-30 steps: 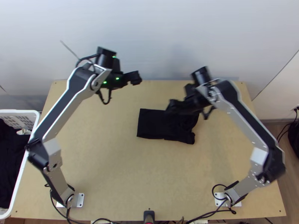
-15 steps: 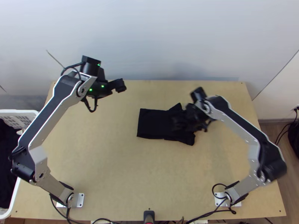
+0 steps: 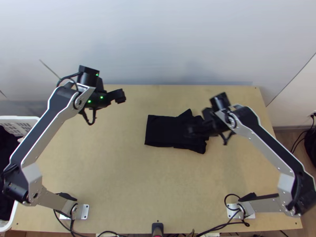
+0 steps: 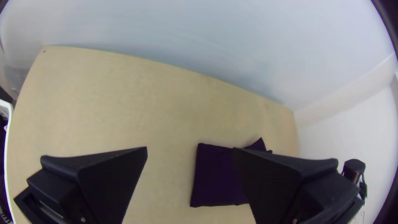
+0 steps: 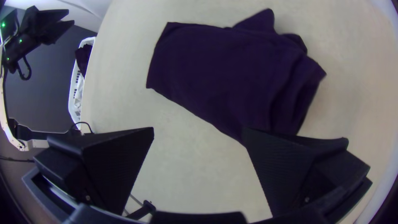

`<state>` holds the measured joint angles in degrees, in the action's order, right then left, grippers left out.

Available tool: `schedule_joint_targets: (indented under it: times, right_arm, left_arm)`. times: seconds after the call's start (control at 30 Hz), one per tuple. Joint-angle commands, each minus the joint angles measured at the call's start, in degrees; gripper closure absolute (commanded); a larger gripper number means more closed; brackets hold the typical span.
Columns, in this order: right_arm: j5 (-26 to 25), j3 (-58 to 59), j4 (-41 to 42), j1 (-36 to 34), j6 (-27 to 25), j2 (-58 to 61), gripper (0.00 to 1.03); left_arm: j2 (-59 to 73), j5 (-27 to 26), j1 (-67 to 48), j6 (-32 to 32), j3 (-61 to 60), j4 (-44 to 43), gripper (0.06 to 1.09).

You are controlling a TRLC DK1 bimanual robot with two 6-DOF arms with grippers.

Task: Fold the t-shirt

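Light wooden counter (image 3: 118,170) below a pale wall (image 3: 158,39) carries the black t-shirt (image 3: 160,131), folded compactly, neat at 1 end and rumpled at the other. Within 1 second, the left tool (image 4: 188,148) has withdrawn sideways and the right tool (image 5: 199,129) has shifted to the rumpled end. Both have fingers apart, holding nothing; that end probably needs 1 more tidying.

The t-shirt (image 3: 160,132) lies on the table (image 3: 126,185), right of the basket (image 3: 19,117)
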<state>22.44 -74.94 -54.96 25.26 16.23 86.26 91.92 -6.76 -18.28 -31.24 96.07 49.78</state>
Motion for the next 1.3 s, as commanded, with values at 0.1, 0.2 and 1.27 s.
schedule_joint_targets:
  times: [0.1,0.2,1.27]
  right_arm:
    - [-8.9,-9.35,7.5,10.52,1.17,14.2,0.04]
    - [-11.98,-8.03,10.75,11.22,1.44,18.33,0.04]
    - [-31.84,5.68,24.11,-1.17,0.29,21.23,0.04]
  left_arm:
    - [-7.37,1.67,4.66,2.77,-7.39,-0.03,0.1]
    - [-9.65,1.67,6.33,3.3,-9.94,-0.12,0.1]
    - [-17.21,3.42,11.34,2.94,-22.86,-3.02,0.1]
